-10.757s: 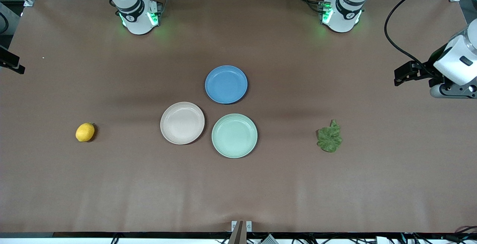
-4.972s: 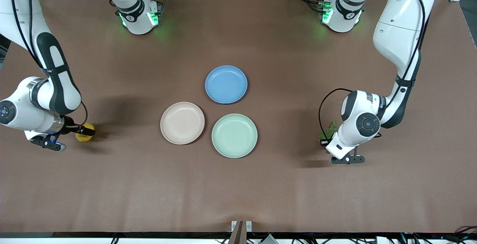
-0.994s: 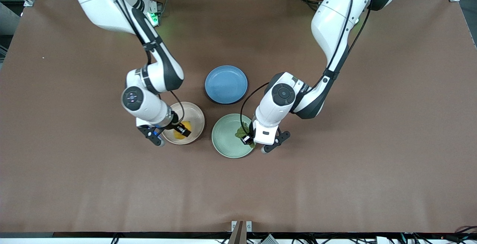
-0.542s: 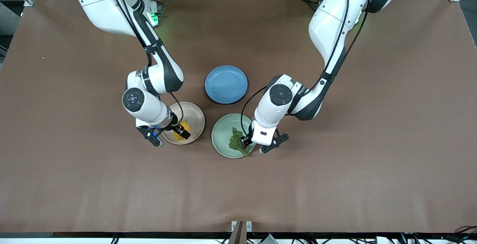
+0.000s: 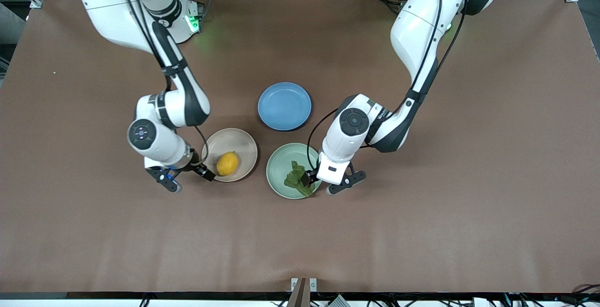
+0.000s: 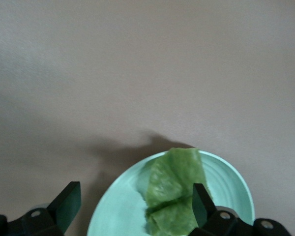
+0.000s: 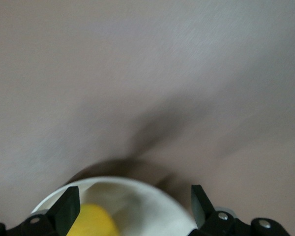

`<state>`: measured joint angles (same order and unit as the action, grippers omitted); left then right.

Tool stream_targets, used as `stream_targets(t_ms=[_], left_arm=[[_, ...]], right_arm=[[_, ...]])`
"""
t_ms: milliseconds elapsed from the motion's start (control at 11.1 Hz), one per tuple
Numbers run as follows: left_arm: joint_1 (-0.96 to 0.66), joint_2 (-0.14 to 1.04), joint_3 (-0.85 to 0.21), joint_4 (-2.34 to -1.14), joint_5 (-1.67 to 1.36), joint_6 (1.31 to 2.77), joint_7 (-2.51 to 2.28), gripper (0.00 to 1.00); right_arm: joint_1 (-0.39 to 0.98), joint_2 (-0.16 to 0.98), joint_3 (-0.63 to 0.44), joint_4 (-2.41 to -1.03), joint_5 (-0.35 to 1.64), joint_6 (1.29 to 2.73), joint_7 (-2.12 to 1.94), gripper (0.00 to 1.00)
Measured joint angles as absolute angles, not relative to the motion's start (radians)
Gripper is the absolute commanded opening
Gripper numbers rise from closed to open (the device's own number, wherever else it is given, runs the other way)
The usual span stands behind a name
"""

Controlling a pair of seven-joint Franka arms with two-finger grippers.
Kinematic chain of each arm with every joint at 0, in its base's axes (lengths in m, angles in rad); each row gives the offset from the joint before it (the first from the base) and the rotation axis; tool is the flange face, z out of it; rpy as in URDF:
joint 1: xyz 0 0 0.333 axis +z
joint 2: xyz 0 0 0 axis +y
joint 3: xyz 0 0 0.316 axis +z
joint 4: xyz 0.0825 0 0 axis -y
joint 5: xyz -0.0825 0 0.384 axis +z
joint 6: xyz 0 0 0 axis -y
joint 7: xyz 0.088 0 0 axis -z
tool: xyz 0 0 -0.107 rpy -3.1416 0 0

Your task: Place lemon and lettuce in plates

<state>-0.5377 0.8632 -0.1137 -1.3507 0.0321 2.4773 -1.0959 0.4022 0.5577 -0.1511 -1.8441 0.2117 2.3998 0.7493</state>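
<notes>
The lemon (image 5: 227, 163) lies inside the beige plate (image 5: 243, 142), resting on the side of the dish toward the front camera, while the lettuce (image 5: 296, 178) sits in the mint plate (image 5: 279, 162) beside it, spread toward that plate's rim at the left arm's end of the table. Both plates stand on the brown table (image 5: 422, 232), the mint one slightly nearer the camera, and a blue plate (image 5: 284, 106) sits bare farther from the camera between the two.

The right end effector (image 5: 205, 174) hangs over the beige plate's rim at the right arm's end, fingers spread and holding nothing; in the right wrist view the lemon (image 7: 92, 221) shows just between the parted fingertips (image 7: 66, 209), inside the pale plate (image 7: 147, 201).

The left end effector (image 5: 307, 179) is low over the mint plate's rim, right at the lettuce's edge, with its fingers wide apart and gripping nothing. In the left wrist view the folded green leaf (image 6: 173, 189) lies on the mint plate (image 6: 226, 182) close against one fingertip (image 6: 200, 204), the other fingertip well clear over bare table (image 6: 137, 64).
</notes>
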Motion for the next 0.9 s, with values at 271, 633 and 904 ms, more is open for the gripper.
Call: stream_targets(t_ms=[271,633,904], left_arm=[[-0.521,0.853,-0.112,-1.343,0.033,2.385,-1.012,1.0],[-0.47,0.828,-0.109,-1.341,0.033,2.273,-0.86,1.0],[-0.431,0.811,-0.109,-1.341,0.033,2.205,-0.746,1.0]], right_arm=[[0.341,0.558,-0.155,-1.847,0.194,2.385,0.65,1.0],[0.231,0.558,-0.157,-1.865,0.136,2.383,0.481,1.0],[0.136,0.558,-0.159,-1.874,0.134,2.386,0.282,1.0]])
